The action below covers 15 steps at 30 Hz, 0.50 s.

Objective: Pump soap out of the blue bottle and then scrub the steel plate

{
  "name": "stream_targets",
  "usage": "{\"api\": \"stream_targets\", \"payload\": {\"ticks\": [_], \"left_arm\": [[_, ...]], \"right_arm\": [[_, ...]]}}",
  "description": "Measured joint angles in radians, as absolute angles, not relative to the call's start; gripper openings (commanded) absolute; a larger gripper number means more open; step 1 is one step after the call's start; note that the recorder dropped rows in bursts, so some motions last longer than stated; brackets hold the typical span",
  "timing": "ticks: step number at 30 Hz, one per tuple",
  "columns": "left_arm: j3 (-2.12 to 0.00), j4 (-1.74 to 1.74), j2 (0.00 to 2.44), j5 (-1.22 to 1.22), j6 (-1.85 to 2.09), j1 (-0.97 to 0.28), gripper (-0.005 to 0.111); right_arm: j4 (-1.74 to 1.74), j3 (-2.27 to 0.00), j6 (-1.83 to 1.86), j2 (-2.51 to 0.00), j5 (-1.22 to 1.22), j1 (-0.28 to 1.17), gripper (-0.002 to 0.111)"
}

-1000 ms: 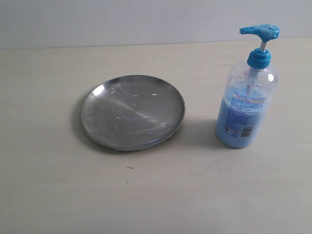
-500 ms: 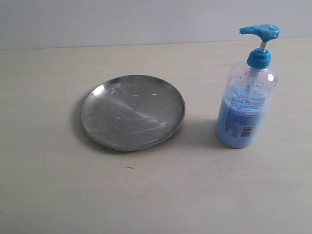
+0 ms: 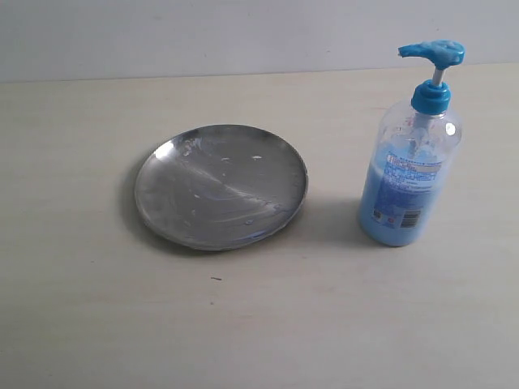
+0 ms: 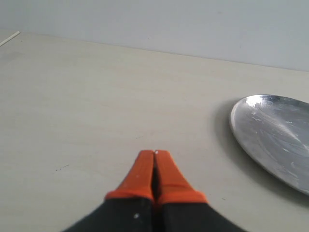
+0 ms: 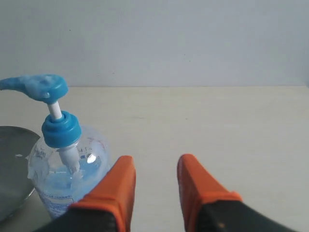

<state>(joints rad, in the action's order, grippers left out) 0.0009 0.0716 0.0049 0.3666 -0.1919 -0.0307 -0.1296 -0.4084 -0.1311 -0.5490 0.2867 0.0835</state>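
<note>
1. While it stands upright on the pale beige tabletop (image 3: 81, 324), the tall clear plastic pump bottle (image 3: 409, 174) with a blue-white printed label sits toward the right of the exterior view.
2. Its bright blue pump head (image 3: 434, 53) is raised on its stem, and the spout points toward the plate's side.
3. Light-blue opaque soap (image 3: 396, 207) fills the lower part of the bottle; the upper part is clear.
4. A round, shallow, shiny grey steel plate (image 3: 220, 186) lies flat on the table near the bottle but apart from it, with a smudged surface and a few pale specks.
5. The left gripper (image 4: 154, 153) has its orange-tipped fingers pressed together on nothing, well above bare table; the plate's rim lies ahead of it, well apart.
6. The right gripper (image 5: 155, 164) has its orange fingers spread with nothing between them; the bottle stands close beside one finger, and no contact shows.
</note>
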Motion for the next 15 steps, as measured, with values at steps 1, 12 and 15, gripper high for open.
{"api": "stream_targets", "payload": {"ticks": [1,12,15], "left_arm": [[0.001,0.072,0.005,0.367,-0.192,-0.031,0.000],[0.001,0.072,0.005,0.367,-0.192,-0.031,0.000],[0.001,0.072,0.005,0.367,-0.192,-0.031,0.000]], "right_arm": [[-0.130,-0.418,-0.131,-0.570,0.287,0.083,0.032],[-0.130,-0.466,-0.131,-0.705,0.289,0.083,0.032],[-0.130,-0.466,-0.131,-0.706,0.289,0.083,0.032]]}}
